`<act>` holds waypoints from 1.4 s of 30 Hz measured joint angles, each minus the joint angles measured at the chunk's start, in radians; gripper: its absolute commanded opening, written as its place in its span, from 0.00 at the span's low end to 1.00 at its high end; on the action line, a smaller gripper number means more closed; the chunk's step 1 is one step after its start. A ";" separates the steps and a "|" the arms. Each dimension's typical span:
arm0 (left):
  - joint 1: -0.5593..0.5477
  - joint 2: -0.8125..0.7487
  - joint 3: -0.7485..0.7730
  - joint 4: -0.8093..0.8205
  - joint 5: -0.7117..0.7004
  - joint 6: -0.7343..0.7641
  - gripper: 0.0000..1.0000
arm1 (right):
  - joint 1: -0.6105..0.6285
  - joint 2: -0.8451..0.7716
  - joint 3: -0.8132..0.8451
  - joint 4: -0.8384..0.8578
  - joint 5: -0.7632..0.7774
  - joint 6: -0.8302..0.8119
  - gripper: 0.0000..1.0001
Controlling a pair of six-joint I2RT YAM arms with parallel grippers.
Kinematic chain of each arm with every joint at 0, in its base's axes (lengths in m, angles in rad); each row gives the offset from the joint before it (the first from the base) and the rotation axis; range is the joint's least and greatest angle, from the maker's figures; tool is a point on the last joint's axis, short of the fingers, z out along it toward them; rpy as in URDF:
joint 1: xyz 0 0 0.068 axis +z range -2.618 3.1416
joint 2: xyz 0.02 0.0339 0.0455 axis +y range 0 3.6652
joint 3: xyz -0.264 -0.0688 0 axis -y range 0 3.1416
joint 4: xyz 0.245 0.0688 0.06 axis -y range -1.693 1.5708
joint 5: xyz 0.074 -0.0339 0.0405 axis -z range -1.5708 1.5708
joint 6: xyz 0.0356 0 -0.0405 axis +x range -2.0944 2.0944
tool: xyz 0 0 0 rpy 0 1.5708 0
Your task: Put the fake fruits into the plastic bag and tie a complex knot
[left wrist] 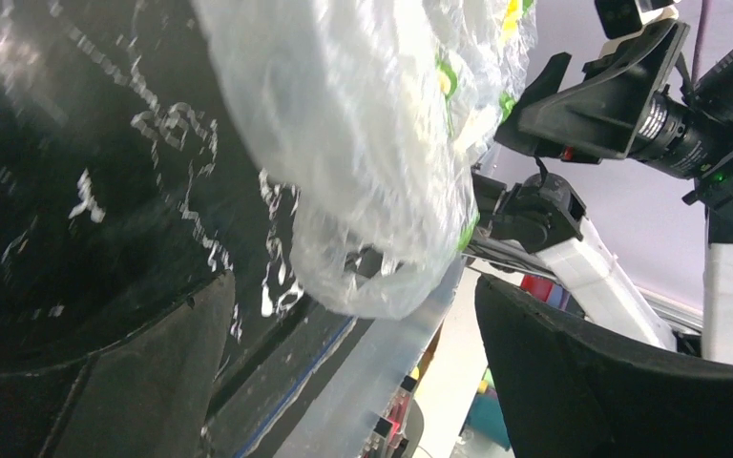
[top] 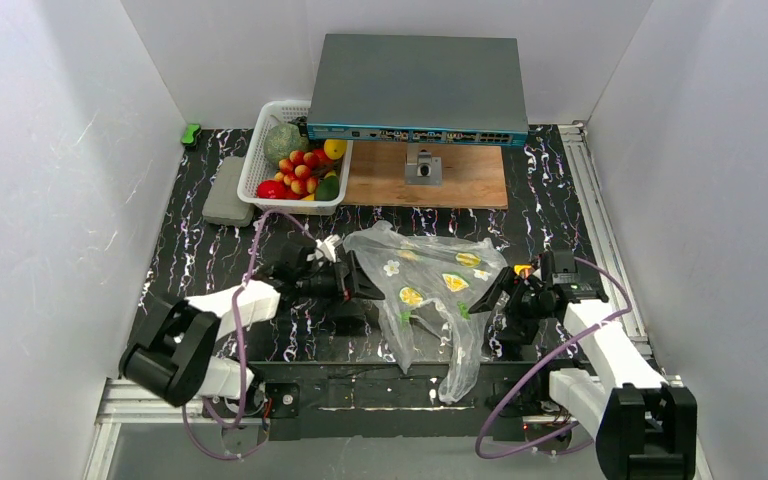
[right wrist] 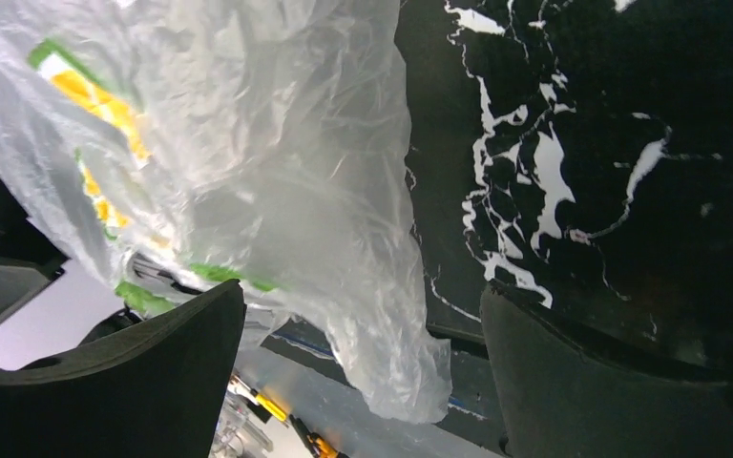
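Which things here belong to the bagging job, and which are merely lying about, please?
Job: small glossy plastic fruits; clear crinkly lemon-printed plastic bag.
Lying about: white lattice plastic basket; flat grey metal box; brown wooden board; grey rectangular block.

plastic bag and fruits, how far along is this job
Done: nothing yet. The fake fruits sit in the white basket, and the plastic bag lies flat, empty and untied. In hand: the left tool and right tool, both open, flank the bag without gripping it. Left: loading the fruits, then the knot.
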 measured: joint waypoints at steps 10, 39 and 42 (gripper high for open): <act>-0.085 0.235 0.113 0.130 -0.059 -0.063 0.60 | 0.156 0.205 -0.034 0.330 -0.005 0.084 0.76; 0.383 0.006 0.145 -0.546 0.040 0.261 0.53 | -0.201 0.225 0.258 0.072 -0.020 -0.195 0.01; 0.313 -0.016 0.146 -0.509 0.076 0.301 0.80 | -0.201 0.225 0.250 0.061 -0.037 -0.196 0.01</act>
